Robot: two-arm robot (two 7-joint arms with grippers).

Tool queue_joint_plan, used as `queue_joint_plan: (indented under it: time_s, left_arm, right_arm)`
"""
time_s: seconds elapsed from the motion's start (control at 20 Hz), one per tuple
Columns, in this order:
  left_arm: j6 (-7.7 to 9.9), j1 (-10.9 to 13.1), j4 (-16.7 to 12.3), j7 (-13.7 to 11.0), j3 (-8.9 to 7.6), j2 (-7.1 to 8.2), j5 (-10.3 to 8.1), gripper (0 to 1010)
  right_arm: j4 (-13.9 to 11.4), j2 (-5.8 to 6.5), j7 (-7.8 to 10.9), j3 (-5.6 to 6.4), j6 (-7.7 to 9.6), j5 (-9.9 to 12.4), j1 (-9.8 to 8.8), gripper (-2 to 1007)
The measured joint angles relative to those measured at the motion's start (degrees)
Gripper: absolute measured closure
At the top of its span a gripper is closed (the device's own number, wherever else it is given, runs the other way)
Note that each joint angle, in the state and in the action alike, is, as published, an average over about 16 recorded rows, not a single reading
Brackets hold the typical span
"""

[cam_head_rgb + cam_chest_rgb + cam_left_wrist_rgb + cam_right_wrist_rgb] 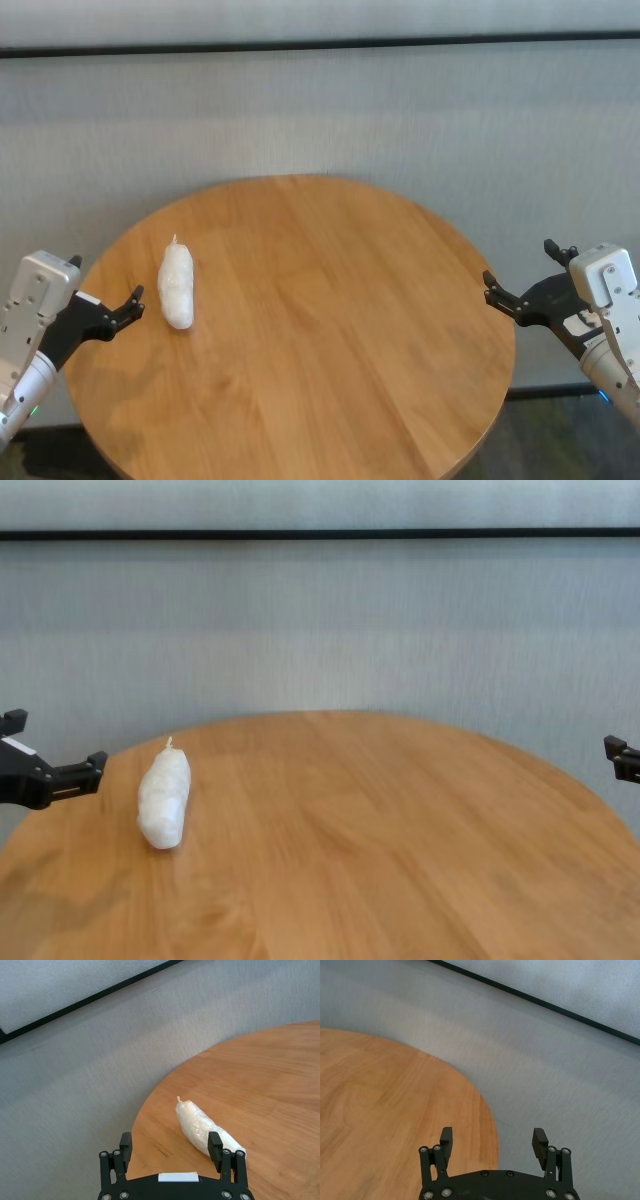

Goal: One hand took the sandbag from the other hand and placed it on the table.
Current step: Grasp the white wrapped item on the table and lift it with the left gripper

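Note:
The white sandbag (176, 285) lies flat on the round wooden table (330, 330) near its left edge, with its twisted tip pointing away from me. It also shows in the left wrist view (202, 1126) and the chest view (164, 797). My green-lit left gripper (105, 282) is open and empty. It hangs just off the table's left edge, beside the sandbag and apart from it (170, 1145). My blue-lit right gripper (518, 268) is open and empty at the table's right edge (492, 1140), far from the sandbag.
A grey wall (320, 110) with a black horizontal strip (320, 45) stands behind the table. The table's far rim (340, 716) lies close to it. Nothing else rests on the tabletop (380, 1090).

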Motion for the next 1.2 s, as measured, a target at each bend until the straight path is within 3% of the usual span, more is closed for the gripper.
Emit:
queue_joint_plan:
  time_s: [1.2]
  left_arm:
    - [0.00, 0.0, 0.0, 0.0, 0.00, 0.00, 0.00, 10]
  right_arm:
    - [0.0, 0.00, 0.00, 0.00, 0.00, 0.0, 0.00, 3]
